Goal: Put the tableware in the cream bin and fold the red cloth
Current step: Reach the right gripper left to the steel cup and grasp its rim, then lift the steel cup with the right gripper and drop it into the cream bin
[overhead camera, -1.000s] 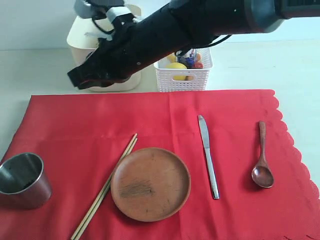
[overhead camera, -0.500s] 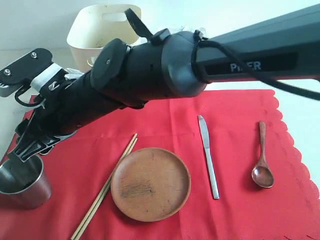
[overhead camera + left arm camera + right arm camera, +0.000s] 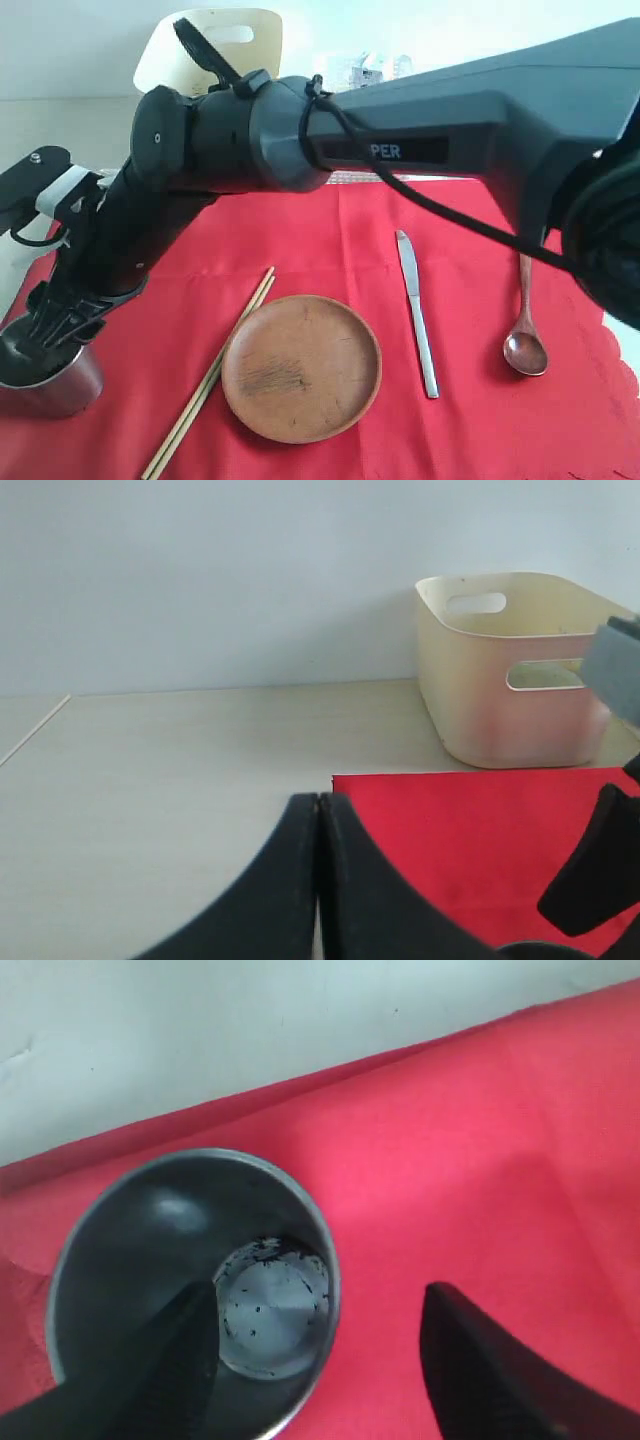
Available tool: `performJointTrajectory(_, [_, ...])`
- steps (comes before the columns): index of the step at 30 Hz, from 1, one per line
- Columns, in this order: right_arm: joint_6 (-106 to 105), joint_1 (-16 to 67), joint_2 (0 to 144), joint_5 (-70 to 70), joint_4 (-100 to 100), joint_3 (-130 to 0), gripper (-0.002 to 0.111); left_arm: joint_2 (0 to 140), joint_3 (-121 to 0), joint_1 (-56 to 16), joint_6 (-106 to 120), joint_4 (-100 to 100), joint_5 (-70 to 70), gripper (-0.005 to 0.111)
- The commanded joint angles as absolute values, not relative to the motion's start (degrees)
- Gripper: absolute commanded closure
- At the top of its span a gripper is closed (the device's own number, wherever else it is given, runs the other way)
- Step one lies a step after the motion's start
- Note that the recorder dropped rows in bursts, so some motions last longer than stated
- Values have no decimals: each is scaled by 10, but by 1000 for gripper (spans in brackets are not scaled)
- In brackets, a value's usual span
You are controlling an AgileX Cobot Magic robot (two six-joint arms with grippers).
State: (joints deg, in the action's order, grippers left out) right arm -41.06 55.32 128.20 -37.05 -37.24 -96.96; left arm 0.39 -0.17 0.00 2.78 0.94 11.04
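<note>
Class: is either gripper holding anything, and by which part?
Nothing is held. The right gripper stands open astride the steel cup at its rim, one finger inside, one outside. The left gripper is shut and empty.

This looks like a robot test bench in a lab, not a lived-in room: a large black jointed robot arm (image 3: 400, 130) with lettering on its casing reaches over a pale wood-grain tabletop (image 3: 180, 780) that stands against a plain pale blue-grey wall (image 3: 200, 580). A meal setting is staged on the table. A bright red scalloped-edged cloth (image 3: 470, 420) carries a round brown wooden plate (image 3: 300, 368), a pair of wooden chopsticks (image 3: 205, 385), a metal knife (image 3: 417, 310), a dark wooden spoon (image 3: 525, 335) and a steel cup (image 3: 65, 385), with a tall cream plastic bin (image 3: 500, 700) behind it.
</note>
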Motion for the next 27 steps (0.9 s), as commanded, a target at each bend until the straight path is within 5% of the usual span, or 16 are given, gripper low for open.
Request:
performJointTrajectory(1, [-404,566,1300,-376,-358,-988,51,0,0,0,27,6,110,106])
performJointTrajectory(10, [-383,566,1301,-379,-329,-991,108,0,0,0,27,6,110,106])
performJointTrajectory(27, [-358,563,1262,-379,-319,-991,108,0,0,0,27,6,110,106])
